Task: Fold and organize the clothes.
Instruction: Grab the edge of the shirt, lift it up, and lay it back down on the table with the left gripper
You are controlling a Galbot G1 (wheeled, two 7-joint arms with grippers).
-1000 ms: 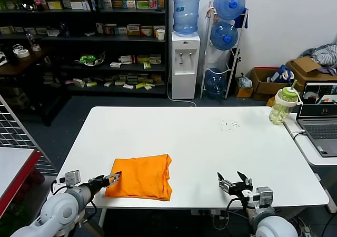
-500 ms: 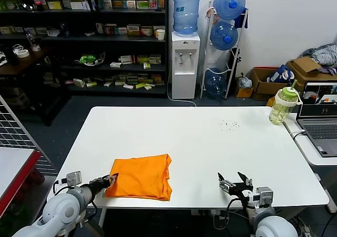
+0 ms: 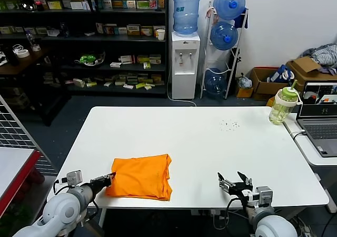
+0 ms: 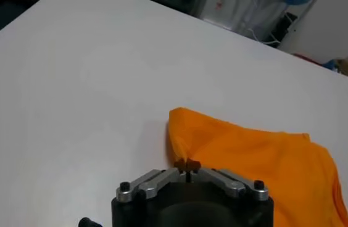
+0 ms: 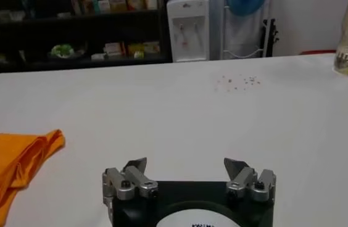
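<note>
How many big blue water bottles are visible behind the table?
4, all behind the white table: one blue plastic bottle on the white dispenser, and three in the metal rack beside it, top, middle, bottom. Others may be hidden.

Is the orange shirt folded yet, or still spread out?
Folded. The orange T-shirt lies as a compact rectangle with stacked layered edges on its right side; the left gripper pinches its left edge.

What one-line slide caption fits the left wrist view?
Left gripper shut at the left edge of the folded bright orange cotton T-shirt on the white table.
</note>
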